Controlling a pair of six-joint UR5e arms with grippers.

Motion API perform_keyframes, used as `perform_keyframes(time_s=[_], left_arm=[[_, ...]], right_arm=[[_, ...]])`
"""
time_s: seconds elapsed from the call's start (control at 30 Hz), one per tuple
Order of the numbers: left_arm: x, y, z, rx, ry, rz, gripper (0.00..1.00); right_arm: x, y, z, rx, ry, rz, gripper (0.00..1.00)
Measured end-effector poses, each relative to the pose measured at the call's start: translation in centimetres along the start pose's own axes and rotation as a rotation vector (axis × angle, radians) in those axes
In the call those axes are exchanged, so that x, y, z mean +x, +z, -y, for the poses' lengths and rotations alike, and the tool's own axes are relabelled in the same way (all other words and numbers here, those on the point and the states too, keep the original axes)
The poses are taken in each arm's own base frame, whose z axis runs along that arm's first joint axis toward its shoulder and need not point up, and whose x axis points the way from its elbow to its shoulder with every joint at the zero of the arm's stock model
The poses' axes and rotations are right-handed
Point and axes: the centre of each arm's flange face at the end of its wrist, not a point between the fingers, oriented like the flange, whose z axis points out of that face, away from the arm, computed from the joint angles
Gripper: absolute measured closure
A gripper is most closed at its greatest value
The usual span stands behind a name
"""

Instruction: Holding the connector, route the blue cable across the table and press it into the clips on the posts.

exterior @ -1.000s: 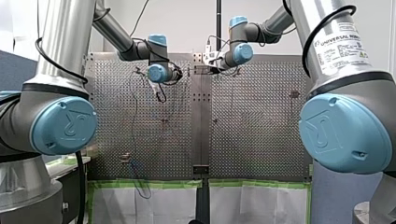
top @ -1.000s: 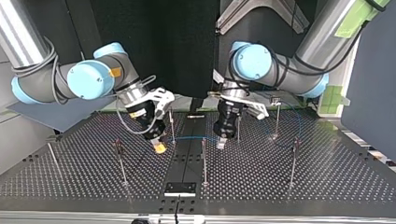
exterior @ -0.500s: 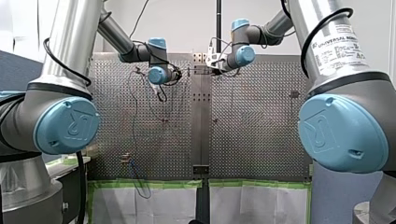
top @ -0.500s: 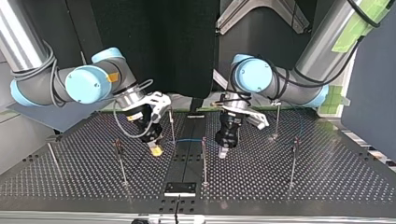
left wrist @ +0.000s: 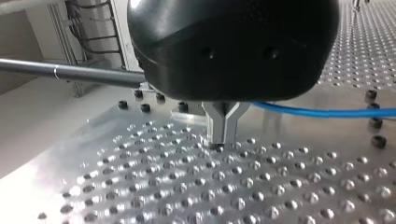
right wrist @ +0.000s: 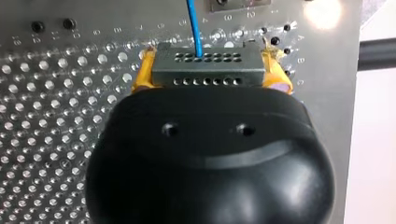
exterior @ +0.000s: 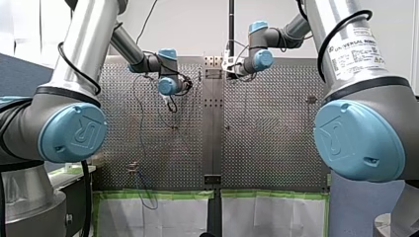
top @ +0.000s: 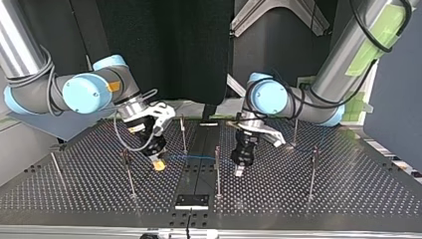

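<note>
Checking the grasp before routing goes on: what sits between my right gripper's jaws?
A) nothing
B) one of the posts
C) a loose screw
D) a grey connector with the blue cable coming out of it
D: in the right wrist view, my right gripper has its yellow-padded jaws clamped on the grey connector, and the blue cable leaves the connector's face.

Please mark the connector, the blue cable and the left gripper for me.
connector (right wrist: 208, 65), right wrist view, middle of its grey perforated face.
blue cable (left wrist: 327, 112), left wrist view, the free stretch beside the gripper.
left gripper (left wrist: 223, 137), left wrist view, at its metal fingertips.
</note>
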Motion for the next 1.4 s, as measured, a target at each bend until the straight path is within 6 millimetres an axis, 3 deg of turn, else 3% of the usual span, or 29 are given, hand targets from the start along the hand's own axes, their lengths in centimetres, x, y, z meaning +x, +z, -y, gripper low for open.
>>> perform_keyframes(time_s=[0.07, 0.1, 0.17, 0.2, 0.23, 0.3, 0.33, 0.37, 0.4, 0.43, 0.77, 1.4], left_arm=[[0.1, 0.0, -0.2, -0.006, 0.002, -0.006, 0.89], [0.1, -0.1, -0.3, -0.01, 0.004, -0.009, 0.89], [0.1, -0.2, -0.3, -0.017, 0.011, -0.014, 0.66], [0.1, -0.2, -0.3, -0.023, 0.017, -0.016, 0.66], [0.2, -0.3, -0.3, -0.027, 0.021, -0.019, 0.5], [0.3, -0.4, -0.2, -0.033, 0.032, -0.026, 0.44], [0.3, -0.5, -0.1, -0.035, 0.036, -0.029, 0.29], [0.4, -0.5, 0.0, -0.036, 0.04, -0.033, 0.06], [0.4, -0.6, 0.0, -0.038, 0.045, -0.039, 0.06], [0.4, -0.7, 0.1, -0.04, 0.05, -0.044, 0.0], [-1.6, -2.4, 0.9, -0.089, 0.074, -0.078, 0.0], [-3.5, -8.6, 4.8, -0.044, 0.069, -0.168, 0.0]], right_arm=[[0.0, 0.0, -0.2, -0.003, 0.0, -0.001, 1.0], [0.0, 0.0, -0.3, -0.004, 0.0, -0.001, 1.0], [0.0, 0.0, -0.5, -0.008, 0.0, -0.001, 1.0], [0.0, 0.0, -0.6, -0.009, 0.0, -0.001, 1.0], [-0.1, 0.1, -0.7, -0.01, 0.0, -0.001, 1.0], [-0.3, 0.2, -0.8, -0.012, 0.001, 0.002, 1.0], [-0.5, 0.2, -0.9, -0.013, 0.001, 0.005, 1.0], [-0.6, 0.3, -0.9, -0.013, 0.001, 0.007, 1.0], [-0.7, 0.3, -1.0, -0.013, 0.001, 0.009, 1.0], [-0.9, 0.4, -1.0, -0.014, 0.001, 0.011, 1.0], [-1.0, 0.4, -1.7, -0.029, -0.003, 0.013, 1.0], [-1.0, 0.3, -1.5, -0.046, -0.012, 0.018, 1.0]])
